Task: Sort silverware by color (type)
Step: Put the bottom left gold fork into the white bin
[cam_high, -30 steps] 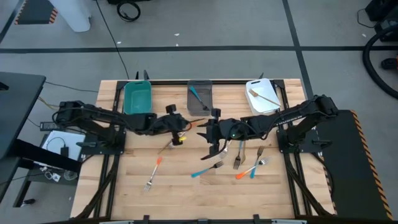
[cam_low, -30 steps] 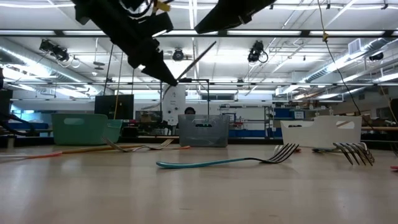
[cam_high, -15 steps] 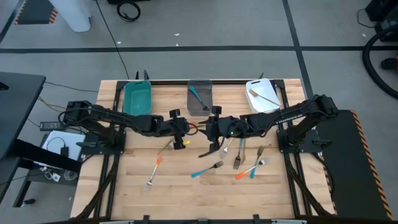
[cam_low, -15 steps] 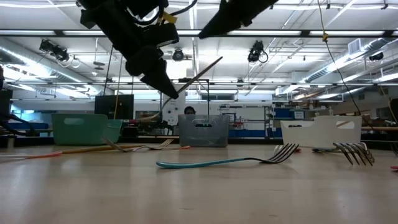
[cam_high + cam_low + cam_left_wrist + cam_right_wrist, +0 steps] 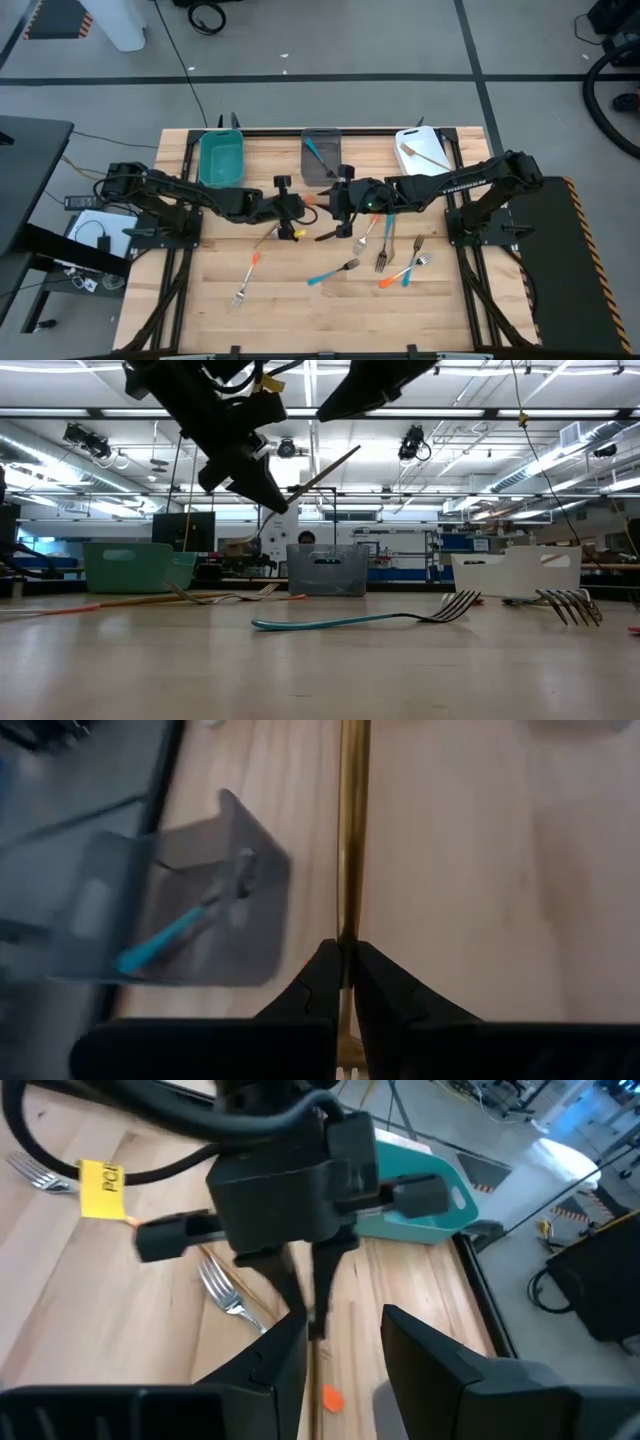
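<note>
We see both arms meeting over the middle of the wooden tabletop [image 5: 300,310], just in front of the grey bin [image 5: 321,156]. The left end effector [image 5: 297,205] is closed tight on the golden-tan fork [image 5: 352,830]; in the left wrist view its slim handle runs straight out from between the two pinched fingers [image 5: 318,982], and in the low view it slants upward in the air, above the tabletop. The right end effector [image 5: 345,205] faces it with its fingers standing apart, and in the right wrist view the left one hangs just beyond that gap; we think the right fingers hold nothing, but the view is too crowded to be sure. The grey bin holds one blue fork [image 5: 315,155], and the white bin [image 5: 421,155] holds a golden-tan fork [image 5: 425,156]. We cannot see anything inside the teal bin [image 5: 221,157]. The other forks lie loose on the tabletop: an orange fork [image 5: 247,277] toward the left, a blue fork [image 5: 333,272] near the middle, and a small group [image 5: 398,262] with orange, blue and golden-tan handles to the right, under the right arm. An orange handle end [image 5: 331,1399] lies on the wood under the end effectors.
</note>
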Motion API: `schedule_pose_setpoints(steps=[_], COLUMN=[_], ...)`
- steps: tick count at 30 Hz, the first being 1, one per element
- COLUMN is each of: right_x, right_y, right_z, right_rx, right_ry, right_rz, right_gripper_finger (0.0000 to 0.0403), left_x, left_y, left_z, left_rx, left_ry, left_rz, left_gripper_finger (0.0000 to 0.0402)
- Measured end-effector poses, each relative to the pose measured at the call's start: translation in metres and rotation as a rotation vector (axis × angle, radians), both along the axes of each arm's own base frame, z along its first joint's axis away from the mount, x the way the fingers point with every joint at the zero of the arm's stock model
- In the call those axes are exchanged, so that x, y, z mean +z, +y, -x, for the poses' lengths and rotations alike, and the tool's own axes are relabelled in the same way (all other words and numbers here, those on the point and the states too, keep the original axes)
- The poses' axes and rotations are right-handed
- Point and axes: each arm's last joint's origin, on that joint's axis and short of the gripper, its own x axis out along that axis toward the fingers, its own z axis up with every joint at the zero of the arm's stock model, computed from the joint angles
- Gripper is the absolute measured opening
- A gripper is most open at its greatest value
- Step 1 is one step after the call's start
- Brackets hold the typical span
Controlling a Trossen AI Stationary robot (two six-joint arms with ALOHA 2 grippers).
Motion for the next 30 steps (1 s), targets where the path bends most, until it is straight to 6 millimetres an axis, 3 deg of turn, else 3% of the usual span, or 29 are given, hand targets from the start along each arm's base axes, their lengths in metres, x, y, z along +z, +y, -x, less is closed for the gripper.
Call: schedule_pose_setpoints(steps=[5, 17, 25, 30], right_x=[-0.003, -0.004, 0.019, 0.021], right_y=[-0.004, -0.002, 0.008, 0.016], right_z=[0.002, 0.004, 0.014, 0.018], right_rx=[-0.03, -0.105, -0.201, -0.182], right_ry=[0.031, 0.059, -0.063, -0.075], right_rz=[-0.03, 0.117, 0.178, 0.135], right_gripper_finger=[0.0137, 0.0137, 0.0137, 0.0137], left_x=[0.004, 0.011, 0.011, 0.012], left_y=[0.001, 0.01, 0.011, 0.018], left_z=[-0.003, -0.009, -0.009, -0.01], left_rx=[-0.044, 0.05, 0.127, 0.18], left_ry=[0.001, -0.155, -0.21, -0.255], left_rz=[-0.099, -0.005, 0.085, 0.124], left_gripper_finger=[0.0025, 0.0025, 0.0025, 0.0025])
